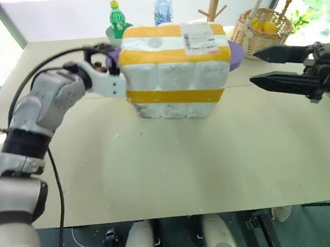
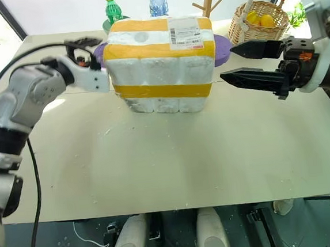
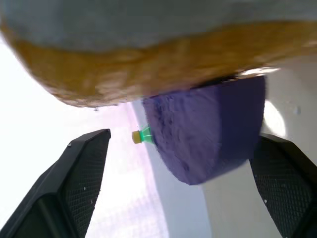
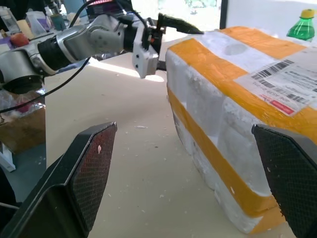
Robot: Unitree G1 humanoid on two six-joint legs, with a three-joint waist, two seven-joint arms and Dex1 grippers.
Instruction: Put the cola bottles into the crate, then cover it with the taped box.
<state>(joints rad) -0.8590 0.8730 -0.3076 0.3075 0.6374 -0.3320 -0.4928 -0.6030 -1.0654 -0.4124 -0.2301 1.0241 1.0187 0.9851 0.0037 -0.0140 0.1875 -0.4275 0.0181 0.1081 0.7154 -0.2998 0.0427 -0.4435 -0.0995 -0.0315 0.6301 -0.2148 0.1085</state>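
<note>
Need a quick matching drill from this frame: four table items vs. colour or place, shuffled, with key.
Things:
1. taped box
2. green soda bottle
3. water bottle
4. wicker basket

Descriptions:
A. blue cap, behind the box
B. holds yellow fruit, far right of the table
C. yellow cap, behind the box's left corner
D. yellow tape bands and a shipping label, mid-table

Pairs: 1-D, 2-C, 3-A, 4-B
</note>
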